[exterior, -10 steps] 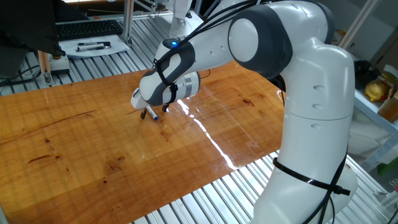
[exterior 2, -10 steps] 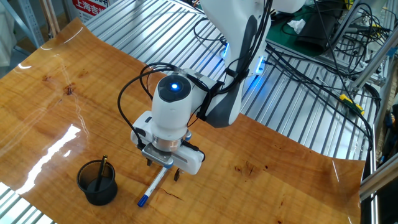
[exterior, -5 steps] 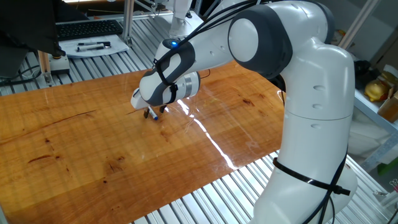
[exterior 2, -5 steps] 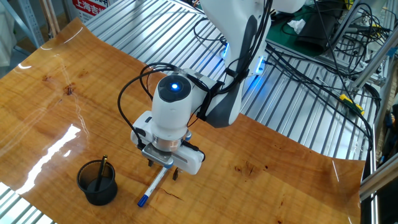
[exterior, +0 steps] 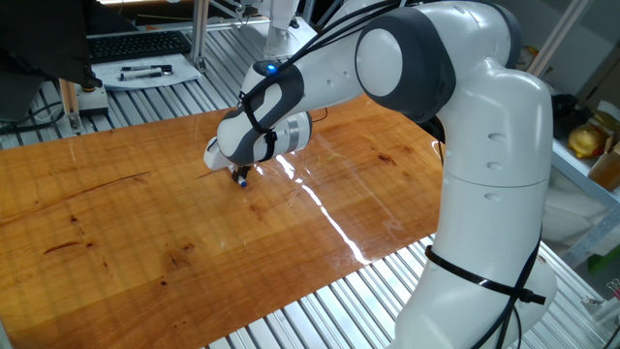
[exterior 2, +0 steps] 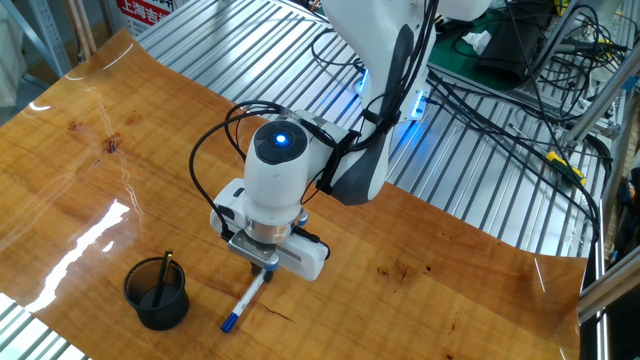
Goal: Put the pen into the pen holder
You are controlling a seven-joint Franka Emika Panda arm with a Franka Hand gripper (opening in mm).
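A glossy wooden board (exterior 2: 90,190), warm orange with dark knots and a bright glare streak, lay over a table of ribbed metal slats (exterior 2: 480,190). At the board's near edge in the other fixed view stood the pen holder (exterior 2: 156,293), a small dark, smoky see-through cylinder, upright, with one slim dark stick (exterior 2: 162,276) leaning inside it. Just beside it, toward the middle of that near edge, the pen (exterior 2: 244,302) lay flat on the wood, pale barrel, blue cap pointing at the edge, apart from the holder. Right over the pen's far end sat the gripper (exterior 2: 262,268), low on the board, its fingers drawn in close around the barrel; in one fixed view the fingertips (exterior: 239,175) showed together as a single dark nub at the wood, clamped on the pen as far as could be told. Above it rose the smooth white wrist with a lit blue ring (exterior 2: 279,140), black cables (exterior 2: 215,150) looping off it. Farther back, beyond the board's far corner, a white tray (exterior: 145,74) held black pens (exterior: 145,70), next to a dark keyboard (exterior: 136,44). More tangled cables (exterior 2: 540,60) cluttered the room's back.
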